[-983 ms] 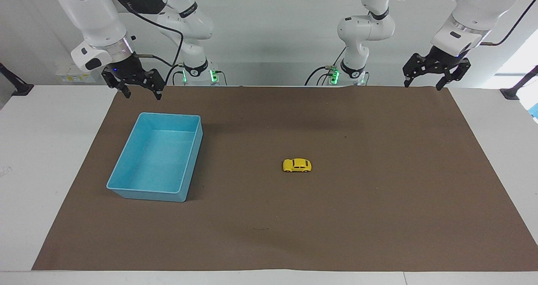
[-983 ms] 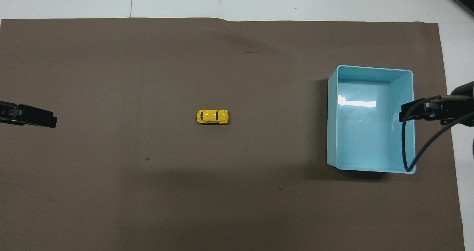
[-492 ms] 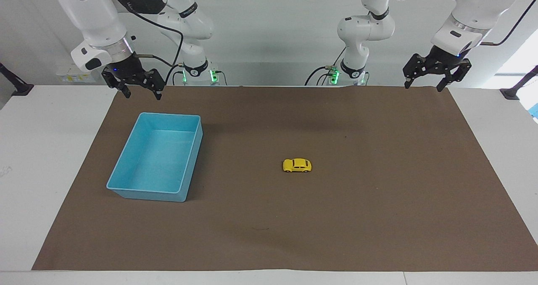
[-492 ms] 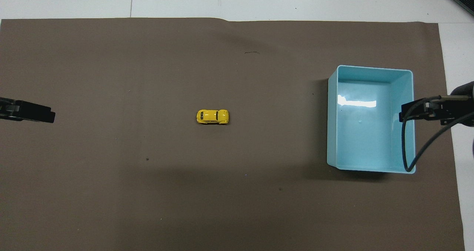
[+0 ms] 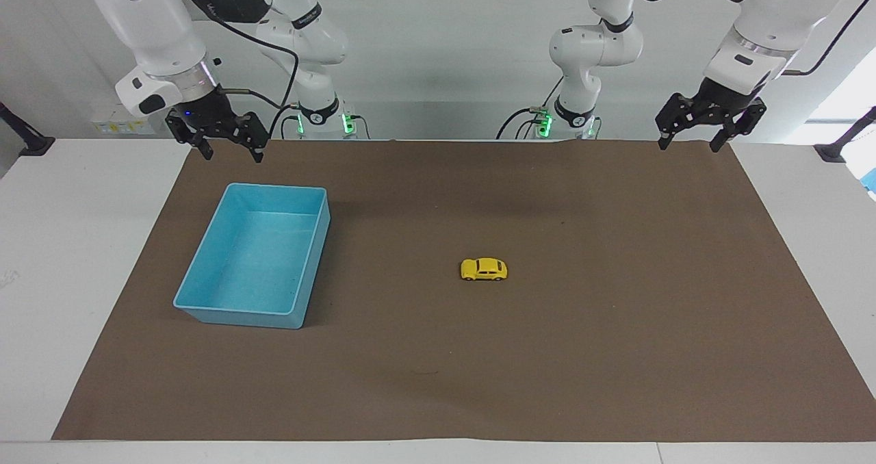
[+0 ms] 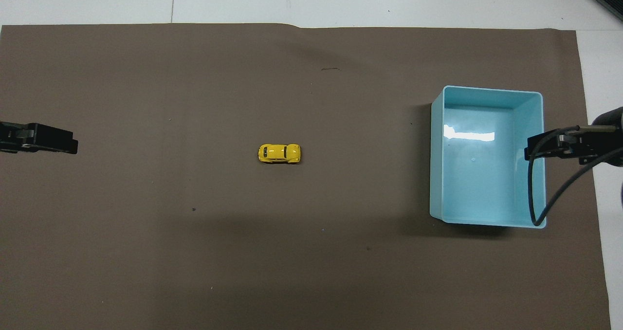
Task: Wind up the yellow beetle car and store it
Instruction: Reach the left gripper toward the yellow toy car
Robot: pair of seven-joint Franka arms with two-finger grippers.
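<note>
Well apart from my open left end effector and open right end effector, the yellow beetle car looks light, rigid and slippery; I'd pinch its flanks.

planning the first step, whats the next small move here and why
Probably bring the left hand over the car and lower it. The car sits untouched on the mat, both hands are open and raised, and the right hand waits near the bin.
</note>
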